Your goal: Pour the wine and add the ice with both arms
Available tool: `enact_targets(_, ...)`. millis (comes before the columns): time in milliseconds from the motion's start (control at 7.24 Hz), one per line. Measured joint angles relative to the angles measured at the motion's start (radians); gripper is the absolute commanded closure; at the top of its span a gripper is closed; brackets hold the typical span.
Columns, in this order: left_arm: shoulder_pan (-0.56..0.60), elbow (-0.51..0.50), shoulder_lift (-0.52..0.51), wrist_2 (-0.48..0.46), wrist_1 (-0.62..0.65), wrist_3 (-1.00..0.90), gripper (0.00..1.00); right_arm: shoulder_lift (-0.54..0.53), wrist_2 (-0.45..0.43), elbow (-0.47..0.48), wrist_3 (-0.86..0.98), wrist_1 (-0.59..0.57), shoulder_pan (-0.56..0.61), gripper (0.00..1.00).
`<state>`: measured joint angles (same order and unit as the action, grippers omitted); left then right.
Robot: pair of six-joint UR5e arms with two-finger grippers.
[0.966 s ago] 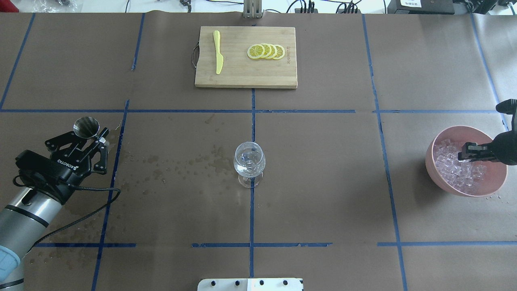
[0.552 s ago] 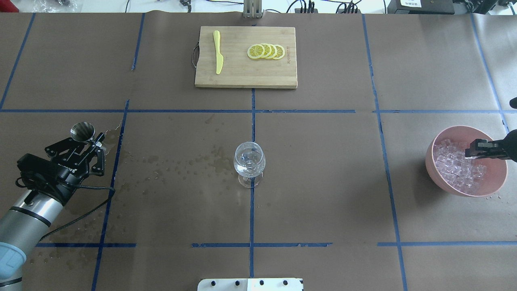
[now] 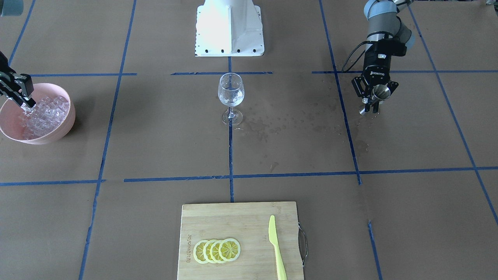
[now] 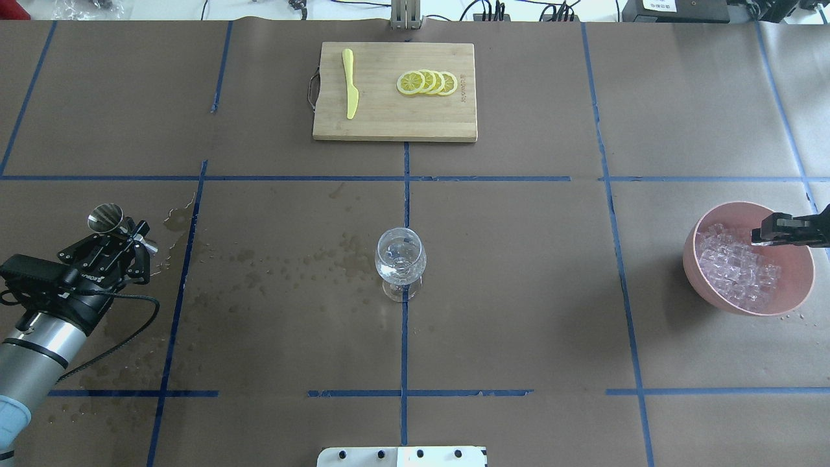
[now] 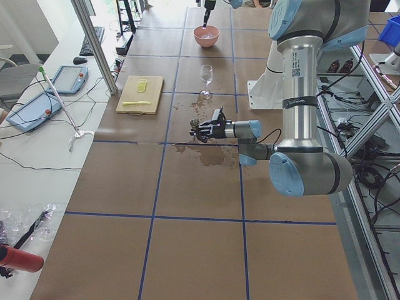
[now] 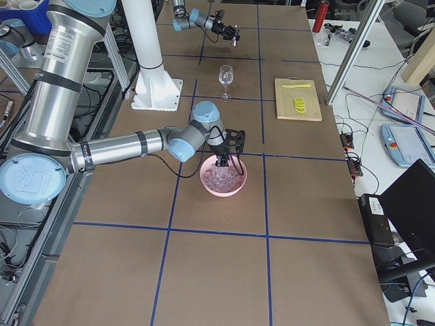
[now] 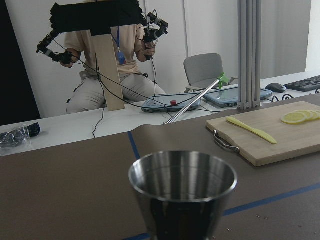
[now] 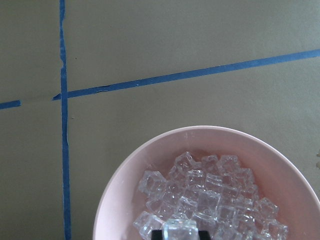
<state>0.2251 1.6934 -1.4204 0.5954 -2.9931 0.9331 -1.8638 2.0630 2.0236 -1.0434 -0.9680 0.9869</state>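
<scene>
My left gripper [image 4: 126, 241] is shut on a steel jigger [image 4: 107, 218], held upright low over the table's left side; the jigger's shiny inside shows low in the middle of the left wrist view [image 7: 182, 192]. A wine glass [image 4: 401, 259] stands at the table's middle with a little watery wine [image 3: 231, 99] in its bowl. My right gripper [image 4: 757, 237] hangs over a pink bowl [image 4: 691, 263] of ice [image 4: 736, 272] at the right. It is shut on one clear ice cube [image 8: 180, 231], just above the pile.
A wooden cutting board [image 4: 389, 123] at the far centre carries lemon slices [image 4: 428, 82] and a yellow knife [image 4: 351, 84]. Wet spots [image 4: 292, 266] mark the paper between jigger and glass. The white base block [image 3: 229, 27] is at the robot's edge.
My left gripper has drawn back to the left with the jigger. My right gripper has risen a little over the bowl, with the arm now mostly out of view.
</scene>
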Motion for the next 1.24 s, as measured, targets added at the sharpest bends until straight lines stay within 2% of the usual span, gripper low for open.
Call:
enact_targets(414, -0.053, -0.061, 0.012, -0.104, 0.006, 0.141, 1.0, -0.001, 0.002, 0.018, -0.001, 0.0, 0.001, 1.0)
enact_targets(828, -0.138, -0.093, 0.011, -0.211, 0.01, 0.179, 1.0, -0.002, 0.009, 0.038, -0.005, 0.001, 0.001, 1.0)
enact_targets(1243, -0.183, -0.111, -0.001, -0.246, 0.02, 0.182, 1.0, 0.0, 0.064, 0.098, -0.006, 0.003, 0.045, 1.0)
